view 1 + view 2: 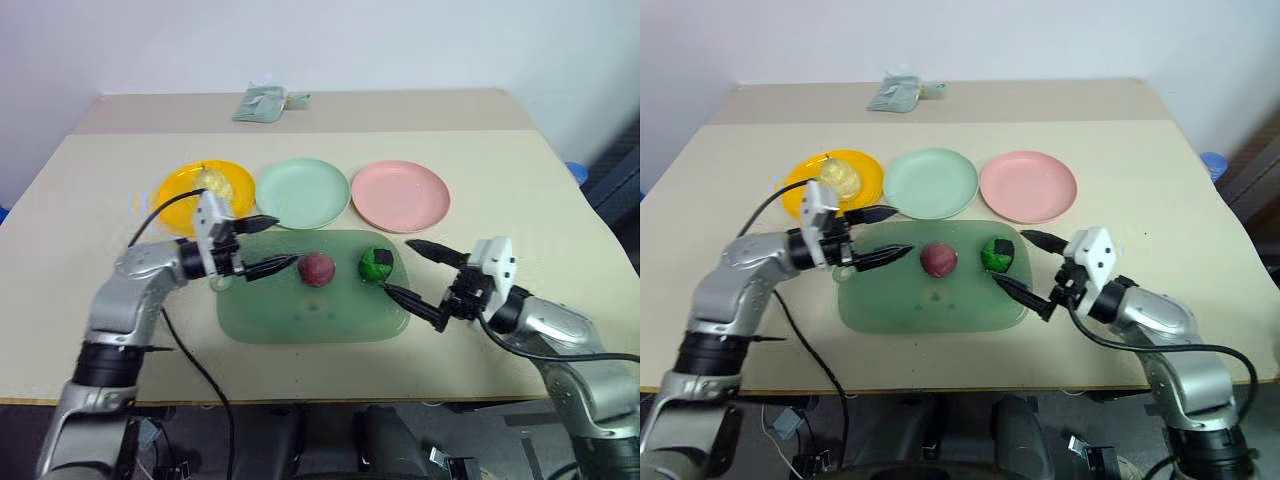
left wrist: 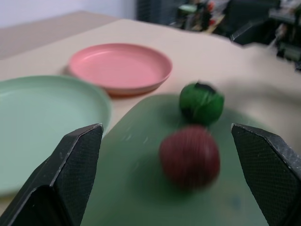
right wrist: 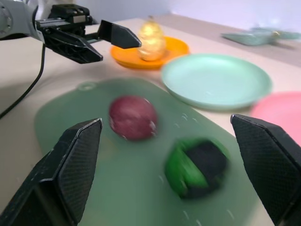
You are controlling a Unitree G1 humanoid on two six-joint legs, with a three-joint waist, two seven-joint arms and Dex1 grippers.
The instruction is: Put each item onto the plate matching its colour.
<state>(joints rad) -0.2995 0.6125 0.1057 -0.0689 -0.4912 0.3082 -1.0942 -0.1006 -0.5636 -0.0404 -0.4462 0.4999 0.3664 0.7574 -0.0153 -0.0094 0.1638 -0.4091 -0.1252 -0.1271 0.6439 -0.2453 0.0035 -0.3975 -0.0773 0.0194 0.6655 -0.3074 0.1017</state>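
We see both grippers spread wide and empty: the left gripper point(image 1: 268, 245) hovers beside the maroon ball point(image 1: 316, 268), the right gripper point(image 1: 410, 273) beside the green ball point(image 1: 375, 264), both balls on the tray point(image 1: 300, 320); the pear point(image 1: 213, 184) sits on the orange plate point(image 1: 180, 195).

Left gripper point(image 1: 268, 245) and right gripper point(image 1: 420, 283) both hang level with jaws spread wide and empty, pointing inward toward each other, elbows bent outward.

Beige table point(image 1: 520, 215) with three plates point(image 1: 303, 192), green tray point(image 1: 300, 310), far packet point(image 1: 262, 103).
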